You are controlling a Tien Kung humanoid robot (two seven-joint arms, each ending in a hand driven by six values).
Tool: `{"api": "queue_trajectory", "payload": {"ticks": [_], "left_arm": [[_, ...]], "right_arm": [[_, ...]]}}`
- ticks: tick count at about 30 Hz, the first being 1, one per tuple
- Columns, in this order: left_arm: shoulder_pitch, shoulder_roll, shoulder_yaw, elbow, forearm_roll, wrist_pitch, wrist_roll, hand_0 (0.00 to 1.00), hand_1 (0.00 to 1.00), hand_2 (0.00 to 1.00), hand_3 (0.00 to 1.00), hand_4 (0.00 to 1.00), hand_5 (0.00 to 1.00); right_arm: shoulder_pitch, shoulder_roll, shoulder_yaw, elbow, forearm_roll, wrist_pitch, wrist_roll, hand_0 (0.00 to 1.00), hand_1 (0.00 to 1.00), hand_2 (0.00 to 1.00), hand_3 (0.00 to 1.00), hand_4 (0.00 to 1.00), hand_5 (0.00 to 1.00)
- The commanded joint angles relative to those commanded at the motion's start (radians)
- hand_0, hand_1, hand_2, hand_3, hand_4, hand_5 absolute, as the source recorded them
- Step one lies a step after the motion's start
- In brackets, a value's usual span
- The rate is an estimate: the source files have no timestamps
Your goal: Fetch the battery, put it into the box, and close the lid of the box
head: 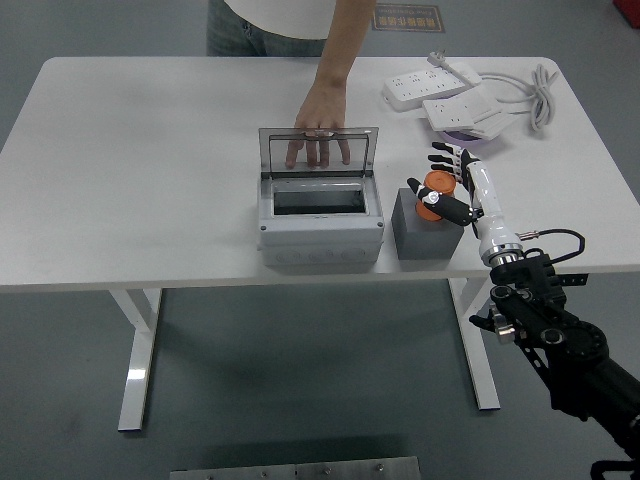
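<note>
You have one white table (150, 150) carrying everything. On it sits one grey box (321, 225) with one clear lid (320, 150) standing open near the middle, and just right of it one dark grey block (420, 232). One orange battery (435, 193) shows above that block — between the open fingers of one robot hand, the right hand (450, 185). At the far right corner you can count two white power strips (440, 88) with one coiled cable (538, 95), plus one purple bowl (462, 140). One person's hand (320, 128) rests on the lid.
</note>
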Motion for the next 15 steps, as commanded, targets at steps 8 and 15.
{"api": "queue_trajectory", "payload": {"ticks": [8, 15], "left_arm": [[-0.001, 0.0, 0.0, 0.001, 0.001, 0.0, -0.002, 0.658, 0.717, 0.644, 0.613, 0.692, 0.241], [-0.002, 0.0, 0.0, 0.001, 0.0, 0.0, -0.002, 0.657, 0.718, 0.643, 0.614, 0.691, 0.24]], "right_arm": [[0.001, 0.008, -0.013, -0.004, 0.0, -0.004, -0.001, 0.685, 0.662, 0.679, 0.739, 0.864, 0.204], [0.003, 0.014, -0.031, -0.008, 0.002, -0.006, -0.004, 0.681, 0.663, 0.679, 0.736, 0.862, 0.203]]}}
